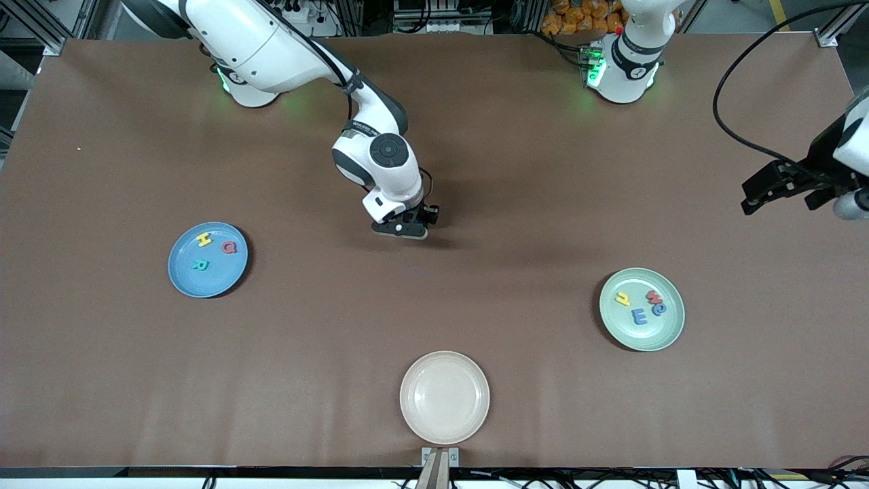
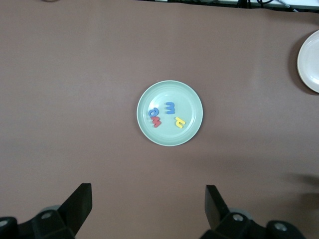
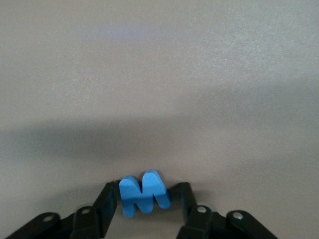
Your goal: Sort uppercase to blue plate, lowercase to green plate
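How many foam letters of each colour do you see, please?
Blue: 3, the M in the right end effector, the E and a rounded letter on the green plate
Yellow: 2
Red: 2
Teal: 1
Total: 8

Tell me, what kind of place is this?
Probably a robotics lab. Two white arms stand at a brown table holding three plates, and aluminium framing and cables ring the table's edge.

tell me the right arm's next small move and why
Probably finish closing on the blue M, then lift. The right gripper is down at the table with its fingers on either side of the letter. The blue plate, where capitals go, already holds three letters. The left gripper waits, open.
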Motion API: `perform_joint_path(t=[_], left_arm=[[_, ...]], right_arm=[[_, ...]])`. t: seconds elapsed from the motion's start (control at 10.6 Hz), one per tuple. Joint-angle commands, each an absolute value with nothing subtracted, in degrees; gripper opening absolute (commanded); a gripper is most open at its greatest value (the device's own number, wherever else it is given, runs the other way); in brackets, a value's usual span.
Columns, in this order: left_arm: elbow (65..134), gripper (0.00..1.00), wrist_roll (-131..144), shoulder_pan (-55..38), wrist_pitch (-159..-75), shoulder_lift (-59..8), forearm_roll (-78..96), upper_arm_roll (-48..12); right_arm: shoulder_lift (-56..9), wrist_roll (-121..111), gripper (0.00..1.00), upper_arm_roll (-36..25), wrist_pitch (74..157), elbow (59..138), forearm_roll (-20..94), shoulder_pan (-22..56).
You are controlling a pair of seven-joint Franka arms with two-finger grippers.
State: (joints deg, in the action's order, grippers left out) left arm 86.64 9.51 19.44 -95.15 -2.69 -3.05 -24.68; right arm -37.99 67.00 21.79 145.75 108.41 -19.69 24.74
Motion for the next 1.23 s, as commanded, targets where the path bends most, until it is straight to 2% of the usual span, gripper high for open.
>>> perform_joint_path(t=[0.0, 0.09, 0.28, 0.75, 1.13], left_arm=[[88.4, 1.00, 8.3, 7.3, -94.0, -0.8, -0.8, -11.9], [88.5, 1.00, 8.1, 4.0, -94.0, -0.7, -0.2, -8.6], [88.4, 1.00, 8.8, 3.5, -93.9, -0.8, -0.4, -8.4], [88.7, 1.00, 8.1, 3.3, -93.7, -1.4, -0.3, -8.8], [88.6, 1.00, 7.7, 3.5, -91.7, -1.4, -0.5, -8.9]], right_arm=[[-38.9, 68.7, 0.45, 21.0, 146.4, 107.4, -22.1, 25.7], [-39.0, 68.7, 0.39, 21.0, 146.4, 107.4, -22.1, 25.7], [-39.0, 68.7, 0.32, 20.9, 146.3, 107.4, -22.1, 25.7], [-38.2, 65.9, 0.31, 20.9, 145.3, 107.0, -22.4, 23.1], [-35.1, 55.1, 0.31, 21.1, 137.8, 106.4, -21.5, 19.2]])
